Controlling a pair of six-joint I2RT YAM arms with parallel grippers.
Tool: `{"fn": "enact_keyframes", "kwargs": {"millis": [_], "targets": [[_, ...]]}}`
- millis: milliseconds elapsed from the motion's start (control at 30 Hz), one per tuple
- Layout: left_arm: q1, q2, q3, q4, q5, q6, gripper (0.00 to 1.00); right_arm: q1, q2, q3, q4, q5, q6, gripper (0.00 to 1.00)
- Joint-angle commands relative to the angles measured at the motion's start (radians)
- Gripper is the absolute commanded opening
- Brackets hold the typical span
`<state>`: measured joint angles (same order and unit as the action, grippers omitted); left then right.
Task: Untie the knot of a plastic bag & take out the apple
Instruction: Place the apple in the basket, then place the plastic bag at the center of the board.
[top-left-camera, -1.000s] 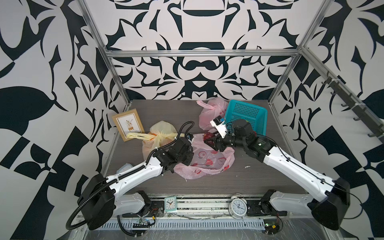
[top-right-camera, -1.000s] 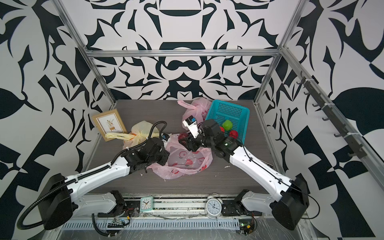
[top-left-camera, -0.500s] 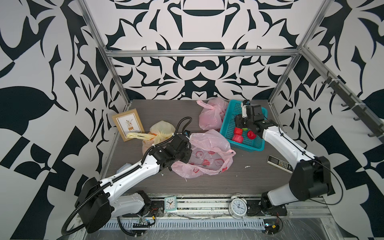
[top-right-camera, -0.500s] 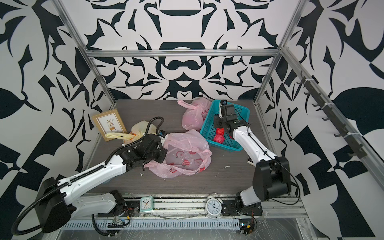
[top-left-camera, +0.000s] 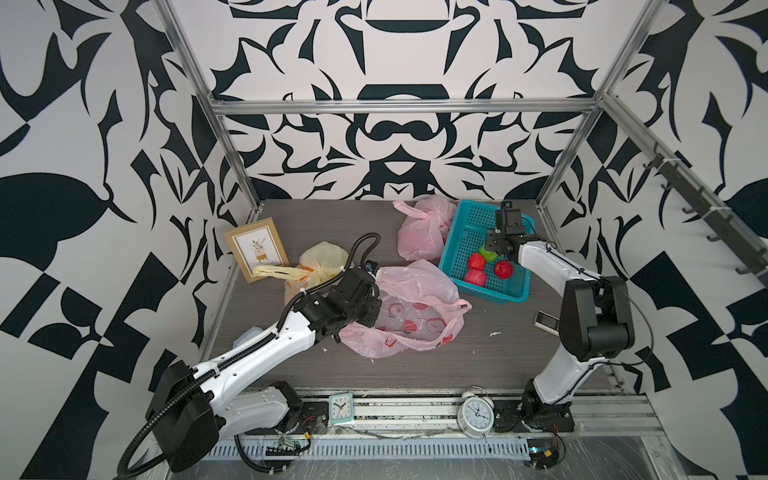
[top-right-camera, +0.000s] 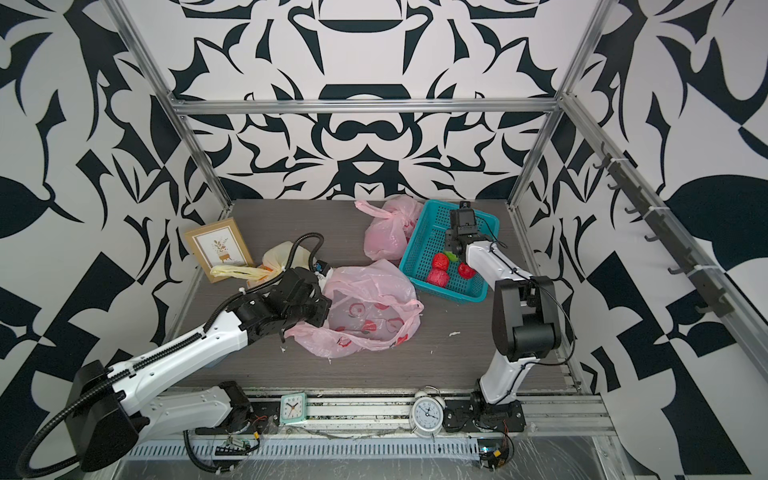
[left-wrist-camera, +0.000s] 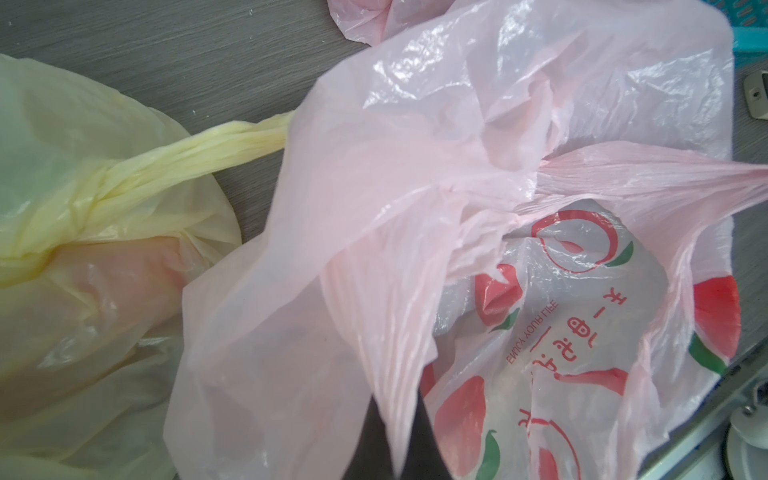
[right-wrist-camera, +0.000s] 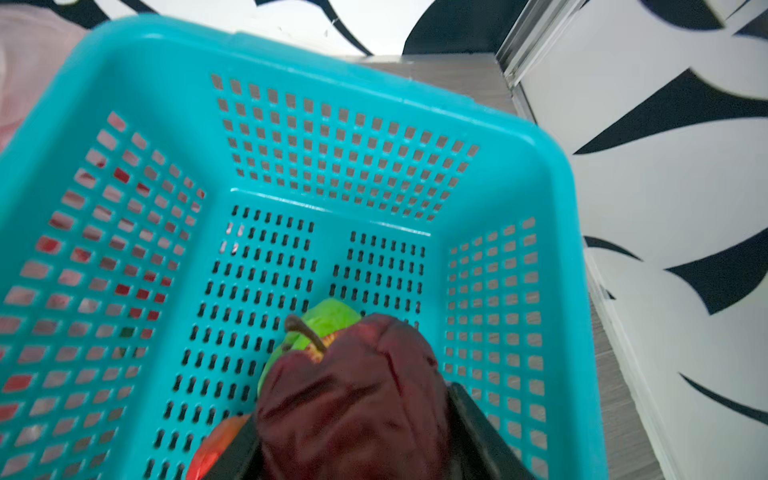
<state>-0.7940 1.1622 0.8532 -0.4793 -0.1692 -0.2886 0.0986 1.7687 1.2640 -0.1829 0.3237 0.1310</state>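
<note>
Two arms are in frame over the table (top-left-camera: 415, 386). The left gripper (left-wrist-camera: 399, 415) is pinched tight on a fold of the open pink bag (top-left-camera: 415, 316), with plastic squeezed between its dark fingers (left-wrist-camera: 428, 419). That bag lies slack at table centre in both top views, mouth open, fruit print showing inside, nothing round in it. The right gripper (right-wrist-camera: 353, 409) is partway open and clamps the apple (right-wrist-camera: 353, 395), dark red and wrinkled, stem up, one finger on each side. The apple hangs inside the teal basket (top-left-camera: 465, 232), above its floor. The basket sits at 2 o'clock on the table. In the top views the gripper body hides the apple.

A green fruit (right-wrist-camera: 328, 320) lies on the basket floor just behind the apple. Three red fruits are in the basket toward its 6 o'clock end: (top-left-camera: 476, 262), (top-left-camera: 476, 277), (top-left-camera: 503, 270).

A tied pink bag (top-left-camera: 419, 237) touches the basket at its 9 o'clock side. The knotted yellow bag (top-left-camera: 324, 259) sits at 10 o'clock, just beside the open bag. The picture frame (top-left-camera: 257, 249) stands at 9 o'clock of the yellow bag. A small handset (top-left-camera: 546, 320) lies at 4 o'clock. Two clocks (top-left-camera: 341, 408) (top-left-camera: 476, 413) stand on the front rail at 6 o'clock.
</note>
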Motion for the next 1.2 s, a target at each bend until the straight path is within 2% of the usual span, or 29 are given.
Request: {"fn": "enact_keyframes", "kwargs": {"millis": [0,367,567,633,700,733,833,1067,1167], "targets": [[0.007,-0.004,0.042,-0.034,0.022,-0.014,0.00,-0.022,0.056,0.086,-0.023,0.076,-0.022,0.29],[0.020,-0.020,0.125,-0.092,0.101,-0.009,0.00,-0.053,0.180,0.169,-0.095,0.114,-0.026,0.34],[0.083,-0.066,0.200,-0.028,0.123,0.024,0.00,-0.057,0.196,0.181,-0.114,0.079,-0.027,0.41],[0.127,-0.076,0.229,0.022,0.159,0.046,0.00,-0.062,0.200,0.183,-0.123,0.064,-0.024,0.48],[0.163,-0.072,0.267,0.066,0.196,0.060,0.00,-0.063,0.200,0.186,-0.136,0.051,-0.021,0.59],[0.176,-0.065,0.289,0.089,0.213,0.069,0.00,-0.063,0.194,0.180,-0.136,0.043,-0.019,0.64],[0.205,-0.041,0.341,0.172,0.218,0.101,0.00,-0.063,0.148,0.152,-0.117,0.017,-0.013,0.71],[0.384,0.056,0.412,0.424,0.203,0.114,0.00,-0.062,-0.035,0.080,-0.090,-0.074,-0.017,0.72],[0.438,0.146,0.442,0.487,0.168,0.117,0.00,-0.062,-0.097,0.069,-0.115,-0.172,-0.008,0.72]]}}
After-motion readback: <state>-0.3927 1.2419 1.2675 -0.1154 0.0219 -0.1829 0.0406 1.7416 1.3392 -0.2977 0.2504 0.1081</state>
